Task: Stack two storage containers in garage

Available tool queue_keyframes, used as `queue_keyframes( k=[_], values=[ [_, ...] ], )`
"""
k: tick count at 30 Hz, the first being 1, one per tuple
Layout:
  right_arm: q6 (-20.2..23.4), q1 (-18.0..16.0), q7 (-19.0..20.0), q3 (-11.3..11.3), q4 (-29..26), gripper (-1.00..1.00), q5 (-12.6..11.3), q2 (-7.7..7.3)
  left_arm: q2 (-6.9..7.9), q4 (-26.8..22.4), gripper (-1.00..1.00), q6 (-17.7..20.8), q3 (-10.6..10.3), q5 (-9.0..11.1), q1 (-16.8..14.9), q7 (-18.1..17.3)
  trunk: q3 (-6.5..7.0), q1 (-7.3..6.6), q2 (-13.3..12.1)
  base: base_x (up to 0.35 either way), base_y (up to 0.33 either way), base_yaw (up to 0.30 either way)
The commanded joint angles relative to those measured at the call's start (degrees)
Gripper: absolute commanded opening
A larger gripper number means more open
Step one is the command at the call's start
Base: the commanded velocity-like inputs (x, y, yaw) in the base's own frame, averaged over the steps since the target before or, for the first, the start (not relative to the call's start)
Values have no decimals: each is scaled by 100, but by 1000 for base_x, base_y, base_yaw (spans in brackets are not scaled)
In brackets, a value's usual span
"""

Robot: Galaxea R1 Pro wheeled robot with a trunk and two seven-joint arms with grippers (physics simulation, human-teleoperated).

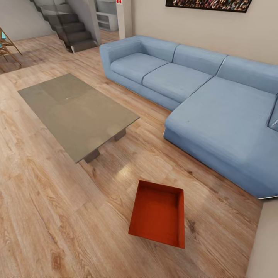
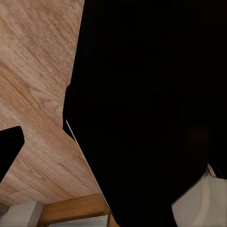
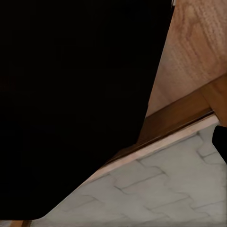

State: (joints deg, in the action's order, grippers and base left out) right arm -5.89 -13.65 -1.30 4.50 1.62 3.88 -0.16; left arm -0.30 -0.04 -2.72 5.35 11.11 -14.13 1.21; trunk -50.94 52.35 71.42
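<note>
One orange-red open-topped storage container (image 1: 158, 214) lies empty on the light wood plank floor (image 1: 46, 216) of the living room, just in front of the blue corner sofa (image 1: 216, 104). The second container is out of view. In the left wrist view a dark sliver (image 2: 7, 151) at the picture's edge may be a finger, beside a large black bulk (image 2: 151, 104) over wood flooring. The right wrist view has a similar dark sliver (image 3: 221, 142) and black bulk (image 3: 75, 94). Neither view shows how the jaws stand.
A low grey coffee table (image 1: 75, 112) stands left of the container. Dark stairs (image 1: 71, 27) rise at the back, and a wooden chair (image 1: 5, 44) is at far left. A pale wall corner (image 1: 266, 247) sits at bottom right. The right wrist view shows pale brick (image 3: 170, 194) behind a wooden edge.
</note>
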Motion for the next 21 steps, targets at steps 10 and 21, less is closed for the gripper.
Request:
queue_keyframes(
  k=[10, 21],
  values=[
    [-26, -6, -11, 42, 16, 100, 34, 4, 9, 4, 100, -18, 45, 4, -2, 11, -275, 220, 404, 0, 0, 0],
    [-35, -6, -14, 42, 14, 100, 34, -1, 12, 4, 100, -18, 45, 4, -2, 11, -574, 462, 845, 0, 0, 0]
  ],
)
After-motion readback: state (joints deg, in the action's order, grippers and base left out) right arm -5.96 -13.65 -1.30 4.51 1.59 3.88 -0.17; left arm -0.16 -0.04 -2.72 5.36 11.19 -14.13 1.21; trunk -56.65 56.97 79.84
